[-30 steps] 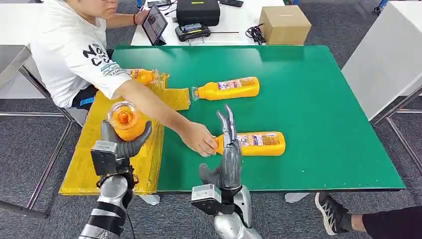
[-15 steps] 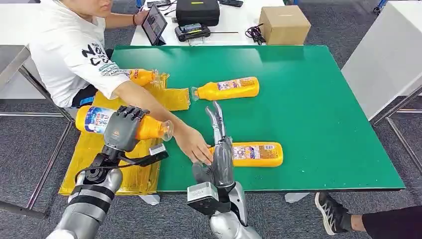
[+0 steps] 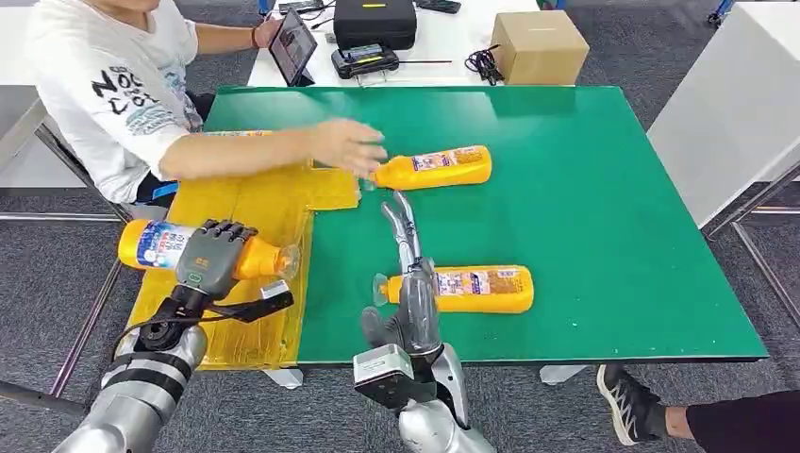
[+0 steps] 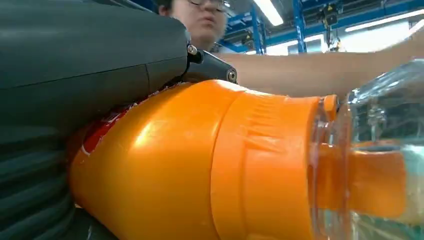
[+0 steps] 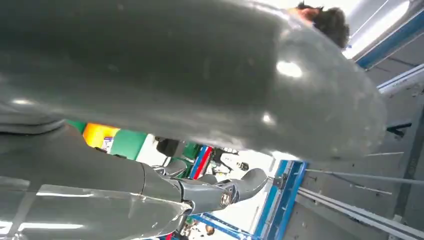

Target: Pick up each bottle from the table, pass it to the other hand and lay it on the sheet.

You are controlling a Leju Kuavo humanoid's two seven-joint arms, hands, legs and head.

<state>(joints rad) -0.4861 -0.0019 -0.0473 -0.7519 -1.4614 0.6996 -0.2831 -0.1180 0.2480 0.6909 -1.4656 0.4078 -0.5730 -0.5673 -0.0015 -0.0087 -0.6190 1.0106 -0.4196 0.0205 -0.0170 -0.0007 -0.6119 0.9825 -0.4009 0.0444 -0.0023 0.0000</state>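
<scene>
Left hand (image 3: pixel 209 257) gripping an orange bottle (image 3: pixel 160 243) sideways, hovering over the yellow sheet (image 3: pixel 247 206) at the green surface's (image 3: pixel 604 208) left edge. Right hand (image 3: pixel 411 283) holding nothing, fingers (image 3: pixel 404 225) straight and apart, raised above the cap end of a second bottle (image 3: pixel 476 288) lying on the surface. Person's hand (image 3: pixel 347 145) moving near the cap end of a third bottle (image 3: pixel 434 168) farther back.

Right hand (image 5: pixel 165 90) close up, orange bottle (image 5: pixel 98 136) perhaps behind.
</scene>
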